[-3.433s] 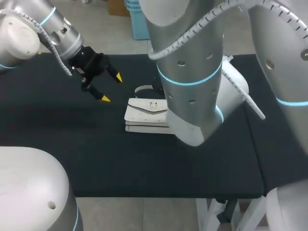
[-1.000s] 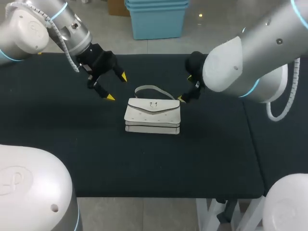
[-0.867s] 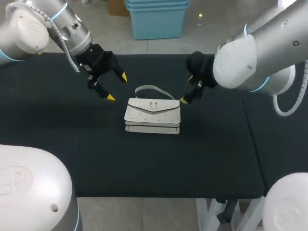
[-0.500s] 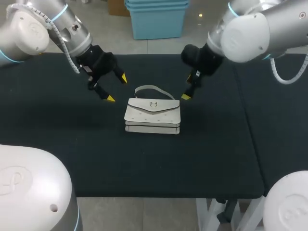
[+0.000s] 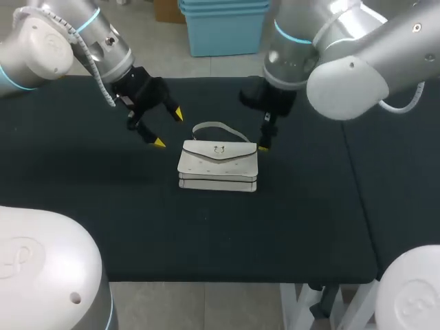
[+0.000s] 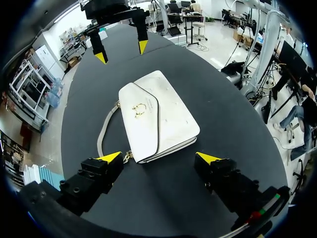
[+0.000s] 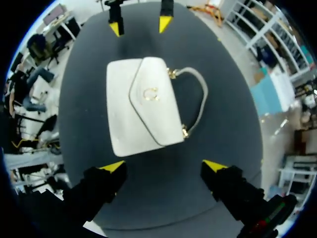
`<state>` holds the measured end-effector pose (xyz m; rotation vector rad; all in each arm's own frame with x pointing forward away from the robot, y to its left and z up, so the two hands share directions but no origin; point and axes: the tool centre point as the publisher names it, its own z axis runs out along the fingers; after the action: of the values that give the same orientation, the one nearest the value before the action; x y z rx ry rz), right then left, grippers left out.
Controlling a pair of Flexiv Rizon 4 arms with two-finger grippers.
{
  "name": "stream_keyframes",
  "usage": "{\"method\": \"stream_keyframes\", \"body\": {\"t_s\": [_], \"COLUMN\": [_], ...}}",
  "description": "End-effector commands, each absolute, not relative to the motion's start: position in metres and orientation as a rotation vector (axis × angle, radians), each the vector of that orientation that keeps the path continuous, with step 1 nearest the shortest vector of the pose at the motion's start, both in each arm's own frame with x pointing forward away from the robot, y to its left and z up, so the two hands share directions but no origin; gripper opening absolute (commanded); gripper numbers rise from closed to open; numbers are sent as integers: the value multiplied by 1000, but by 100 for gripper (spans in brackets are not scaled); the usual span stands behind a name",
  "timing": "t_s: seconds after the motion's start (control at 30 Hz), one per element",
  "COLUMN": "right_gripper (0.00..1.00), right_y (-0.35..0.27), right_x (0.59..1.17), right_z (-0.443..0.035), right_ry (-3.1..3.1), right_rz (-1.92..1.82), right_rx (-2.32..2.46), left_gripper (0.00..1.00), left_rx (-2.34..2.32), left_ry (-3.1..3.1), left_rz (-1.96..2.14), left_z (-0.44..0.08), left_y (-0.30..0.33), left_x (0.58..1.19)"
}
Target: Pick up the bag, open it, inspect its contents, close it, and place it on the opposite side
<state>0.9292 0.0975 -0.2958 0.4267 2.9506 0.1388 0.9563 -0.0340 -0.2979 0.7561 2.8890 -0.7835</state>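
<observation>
Lying flat near the middle of the black table [image 5: 103, 206], the white bag [image 5: 218, 165] has its flap shut and facing up, with a small gold clasp [image 5: 218, 149] at the flap's point. Its strap [image 5: 214, 126] curves out from the bag's far edge and arches along that side. Neither arm touches the bag.

The left gripper [image 5: 168, 128] hangs over the table to the left of the bag and a little farther back, near the bag's far left corner but apart from it. Its claw is released: the two yellow tips stand wide apart with only dark tabletop between them. In the left wrist view the bag [image 6: 157, 116] lies ahead of and between the spread fingers, untouched, with the strap [image 6: 101, 134] trailing off one side.

The right gripper [image 5: 265, 141] comes in from the right and points down just beside the bag's far right corner, close to where the strap joins. Only one of its yellow tips shows in the head view. The right wrist view settles its state: the claw is released too, fingers spread with nothing held, and the bag [image 7: 143, 105] sits ahead of them. The tip is above the table and touches neither the table nor the bag's corner. Each wrist view shows the other gripper beyond the bag, its tips spread.
</observation>
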Motion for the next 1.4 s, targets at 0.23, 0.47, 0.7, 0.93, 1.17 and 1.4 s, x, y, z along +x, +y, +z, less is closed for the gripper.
{"method": "stream_keyframes", "body": {"t_s": [0.23,0.47,0.7,0.93,1.17,1.4], "right_gripper": [100,100,100,100,100,100], "right_y": [98,99,106,113,131,128], "right_x": [927,924,919,916,908,899], "right_z": [-301,-303,-309,-313,-318,-313], "right_ry": [2483,2318,2157,2041,1969,1987], "right_rz": [-117,-50,-83,-119,-46,-24], "right_rx": [340,354,370,384,386,394], "left_gripper": [100,100,100,100,100,100], "left_rx": [766,782,815,828,835,847], "left_ry": [2898,2889,2867,2860,2837,2832], "left_rz": [-788,-788,-790,-797,-817,-805], "left_z": [-301,-300,-304,-309,-310,-308], "left_y": [-38,-41,-45,-46,-47,-49], "left_x": [962,964,964,966,967,969]}}
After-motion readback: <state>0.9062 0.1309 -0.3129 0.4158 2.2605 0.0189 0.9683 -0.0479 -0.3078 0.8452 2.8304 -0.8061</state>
